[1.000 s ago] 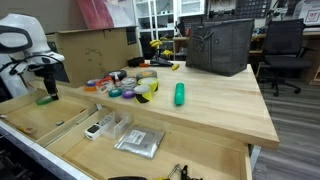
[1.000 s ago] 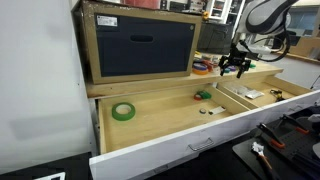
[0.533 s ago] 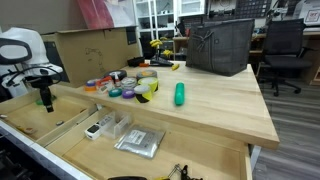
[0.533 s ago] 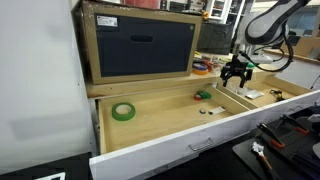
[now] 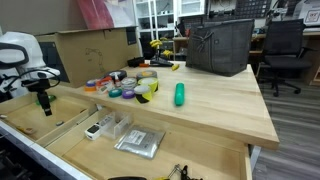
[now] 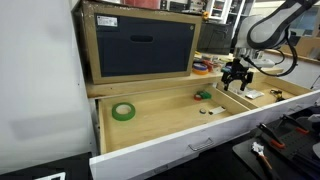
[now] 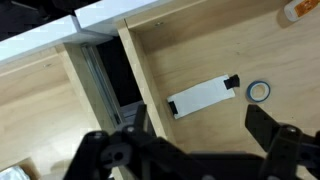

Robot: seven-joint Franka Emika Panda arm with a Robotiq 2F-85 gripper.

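My gripper [image 5: 43, 101] hangs low over the open wooden drawer [image 5: 60, 128], and it also shows in an exterior view [image 6: 236, 78]. In the wrist view its two dark fingers stand apart with nothing between them [image 7: 200, 132]. Below them on the drawer floor lie a white rectangular item with a black end [image 7: 203, 96] and a small blue tape ring [image 7: 259, 91]. A small green object [image 6: 203, 96] lies in the same drawer, just beside the gripper.
The drawer stands beside another open one. A green tape roll [image 6: 123, 111] lies at its far end. The tabletop holds tape rolls [image 5: 135, 86], a green bottle [image 5: 180, 94], a black basket [image 5: 220, 45] and a cardboard box [image 5: 95, 50].
The gripper has come down toward the drawer and shifted a little sideways along it. It stays open. Nothing in the drawer has moved.
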